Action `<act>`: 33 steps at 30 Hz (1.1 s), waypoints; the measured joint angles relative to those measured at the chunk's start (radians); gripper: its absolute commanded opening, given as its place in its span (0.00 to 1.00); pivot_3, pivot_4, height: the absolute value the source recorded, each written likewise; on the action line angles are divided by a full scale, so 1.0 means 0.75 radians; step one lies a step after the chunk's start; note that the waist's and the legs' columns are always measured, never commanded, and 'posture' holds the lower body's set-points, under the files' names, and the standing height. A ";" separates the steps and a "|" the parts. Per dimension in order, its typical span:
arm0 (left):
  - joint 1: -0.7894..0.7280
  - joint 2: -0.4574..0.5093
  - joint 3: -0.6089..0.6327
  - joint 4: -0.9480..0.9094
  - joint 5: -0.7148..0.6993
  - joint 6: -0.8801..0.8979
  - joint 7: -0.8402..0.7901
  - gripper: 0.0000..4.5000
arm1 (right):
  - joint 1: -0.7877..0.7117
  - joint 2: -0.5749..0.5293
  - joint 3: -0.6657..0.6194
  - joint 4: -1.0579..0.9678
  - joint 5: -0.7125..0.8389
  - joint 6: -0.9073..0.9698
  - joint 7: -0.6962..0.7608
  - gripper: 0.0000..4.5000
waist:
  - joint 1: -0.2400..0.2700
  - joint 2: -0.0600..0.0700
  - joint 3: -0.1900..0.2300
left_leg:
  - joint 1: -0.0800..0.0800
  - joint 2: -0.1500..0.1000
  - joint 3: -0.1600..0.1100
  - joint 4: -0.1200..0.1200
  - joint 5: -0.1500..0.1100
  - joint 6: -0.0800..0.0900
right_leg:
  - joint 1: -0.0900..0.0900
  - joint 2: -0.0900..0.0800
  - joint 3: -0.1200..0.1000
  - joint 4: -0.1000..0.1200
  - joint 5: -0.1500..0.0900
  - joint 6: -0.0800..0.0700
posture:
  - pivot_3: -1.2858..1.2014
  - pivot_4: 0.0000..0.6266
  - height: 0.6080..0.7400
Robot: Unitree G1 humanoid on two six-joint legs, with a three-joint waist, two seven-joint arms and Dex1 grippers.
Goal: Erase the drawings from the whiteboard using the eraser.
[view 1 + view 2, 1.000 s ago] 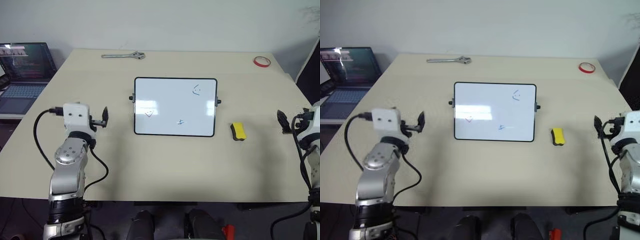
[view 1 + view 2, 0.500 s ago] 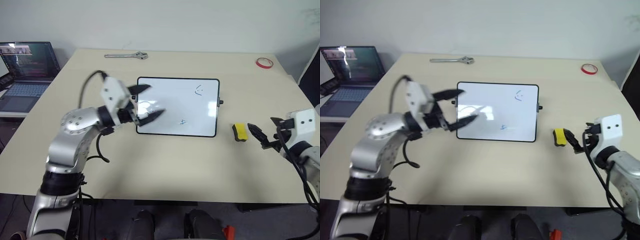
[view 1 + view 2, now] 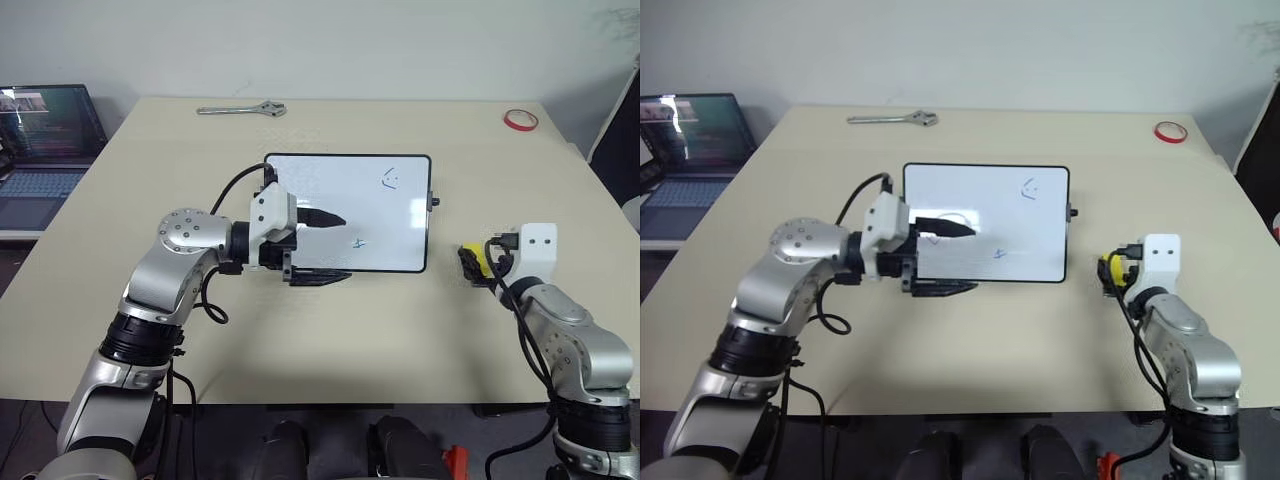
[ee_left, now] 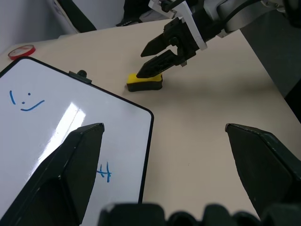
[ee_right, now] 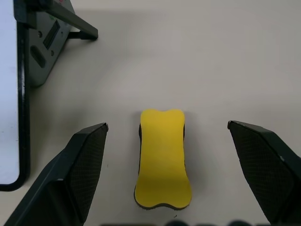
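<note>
With its two black fingers spread wide, the right gripper (image 5: 167,174) brackets the eraser (image 5: 162,157), which lies flat on the table (image 3: 400,330) between them, touched by neither. That yellow block with its dark underside sits just beside the right edge of the whiteboard (image 3: 350,190), near the board's lower right corner, and the gripper hangs right over it in the head views.

Across the table, the left gripper (image 3: 322,247) also stands open. One finger (image 3: 322,217) reaches over the white surface near the left middle of the board; the other (image 3: 318,277) lies along the board's near edge, just off the frame. Whether either tip touches the board cannot be told.

On the board, the drawings (image 3: 357,242) remain: a blue scribble near the lower middle, a blue smiley mark (image 3: 390,179) toward the upper right, and a red mark (image 3: 936,238) close to the left gripper's upper finger.

Farther out, a wrench (image 3: 243,110) rests near the table's far edge, a red tape ring (image 3: 521,120) lies at the far right corner, and an open laptop (image 3: 45,135) sits off to the left beside the table.
</note>
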 measured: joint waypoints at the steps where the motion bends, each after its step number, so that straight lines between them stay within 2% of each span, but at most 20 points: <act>1: 0.000 0.000 0.000 0.012 0.007 -0.006 -0.005 1.00 | -0.008 0.002 0.011 0.019 -0.016 -0.015 0.006 0.99 | 0.000 0.000 0.000 | 0.000 0.000 0.000 0.000 0.000 0.000 | 0.000 0.000 0.000 0.000 0.000 0.000 | 0.52 0.24 1.00; 5: -0.013 0.001 0.000 0.046 0.043 -0.037 -0.019 1.00 | -0.055 0.001 0.042 0.153 -0.088 -0.097 0.020 0.99 | -0.001 0.000 0.000 | 0.000 0.000 0.000 0.000 0.000 0.000 | 0.000 0.000 0.000 0.000 0.000 0.000 | 0.52 0.24 1.00; 14: -0.011 0.009 0.011 0.074 0.078 -0.062 -0.013 1.00 | -0.058 0.013 0.048 0.244 -0.145 -0.165 0.068 0.99 | -0.001 0.000 0.000 | 0.000 0.000 0.000 0.000 0.000 0.000 | 0.000 0.000 0.000 0.000 0.000 0.000 | 0.52 0.24 1.00; 24: 0.008 0.010 0.019 0.073 0.091 -0.075 0.013 1.00 | -0.057 0.023 0.055 0.250 -0.169 -0.163 0.090 0.24 | -0.001 0.000 0.000 | 0.000 0.000 0.000 0.000 0.000 0.000 | 0.000 0.000 0.000 0.001 0.000 0.000 | 0.52 0.24 1.00; 33: 0.032 0.006 0.022 0.059 0.085 -0.026 0.066 1.00 | -0.054 0.013 0.055 0.216 -0.187 -0.127 0.129 0.22 | -0.001 0.000 0.000 | 0.000 0.000 0.000 0.000 0.000 0.000 | 0.000 0.000 0.000 0.001 0.000 0.000 | 0.52 0.24 1.00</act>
